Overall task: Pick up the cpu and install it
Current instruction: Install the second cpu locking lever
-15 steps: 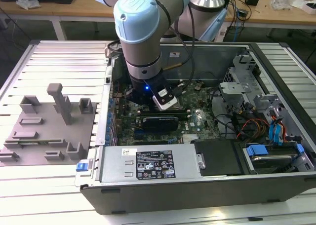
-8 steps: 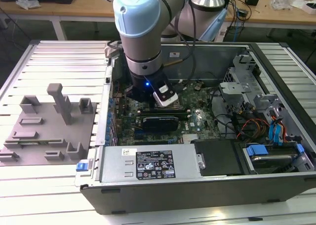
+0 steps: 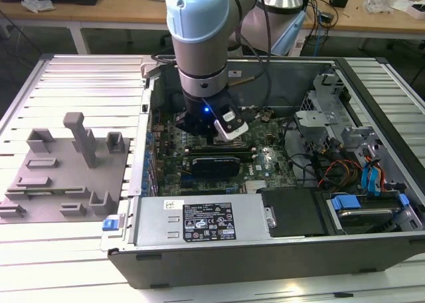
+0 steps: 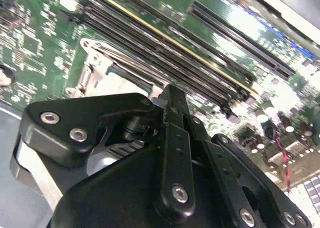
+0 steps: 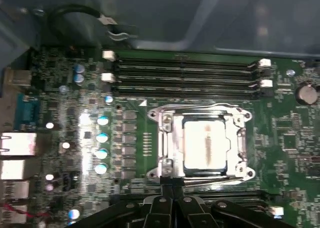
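My black gripper hangs pinched together and empty just beside the metal-framed socket, since the silvery square cpu sits seated inside it.

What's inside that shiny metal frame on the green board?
A flat square cpu with a silvery-white top sits inside the metal socket frame on the motherboard. Whatever lies under the cpu is covered. The gripper is at the frame's edge.
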### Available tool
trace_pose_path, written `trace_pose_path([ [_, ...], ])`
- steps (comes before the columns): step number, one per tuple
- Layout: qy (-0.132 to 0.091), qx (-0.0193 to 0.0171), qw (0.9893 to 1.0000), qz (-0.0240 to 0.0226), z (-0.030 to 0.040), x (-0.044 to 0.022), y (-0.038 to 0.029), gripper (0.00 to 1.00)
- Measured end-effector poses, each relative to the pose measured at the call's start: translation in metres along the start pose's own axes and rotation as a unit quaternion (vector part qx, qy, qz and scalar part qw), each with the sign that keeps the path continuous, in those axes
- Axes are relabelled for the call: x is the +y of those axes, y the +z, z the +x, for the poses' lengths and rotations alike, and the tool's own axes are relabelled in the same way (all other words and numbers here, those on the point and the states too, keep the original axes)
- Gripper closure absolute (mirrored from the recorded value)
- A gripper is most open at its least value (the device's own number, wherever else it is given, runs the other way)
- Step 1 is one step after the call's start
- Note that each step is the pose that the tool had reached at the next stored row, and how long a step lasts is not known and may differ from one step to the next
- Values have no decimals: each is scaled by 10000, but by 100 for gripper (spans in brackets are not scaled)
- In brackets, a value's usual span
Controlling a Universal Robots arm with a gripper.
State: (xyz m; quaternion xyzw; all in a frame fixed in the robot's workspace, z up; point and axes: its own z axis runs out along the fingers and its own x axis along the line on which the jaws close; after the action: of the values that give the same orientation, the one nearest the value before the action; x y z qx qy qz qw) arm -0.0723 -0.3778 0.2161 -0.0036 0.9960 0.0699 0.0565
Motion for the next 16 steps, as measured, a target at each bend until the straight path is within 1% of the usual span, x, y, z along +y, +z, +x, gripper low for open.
trace_pose_path([
  [1, 6, 4, 10000, 6, -70, -1, 8, 89],
  [3, 9, 7, 10000, 10, -131, -2, 15, 89],
  [5, 11, 13, 10000, 13, -208, -2, 24, 89],
  [7, 10, 14, 10000, 18, -264, 14, 33, 89],
  [10, 10, 16, 10000, 30, -282, 63, 41, 89],
  [13, 7, 18, 10000, 58, -290, 146, 54, 89],
  [15, 3, 24, 9999, 101, -293, 201, 62, 89],
  [16, -1, 29, 9999, 137, -296, 235, 67, 89],
])
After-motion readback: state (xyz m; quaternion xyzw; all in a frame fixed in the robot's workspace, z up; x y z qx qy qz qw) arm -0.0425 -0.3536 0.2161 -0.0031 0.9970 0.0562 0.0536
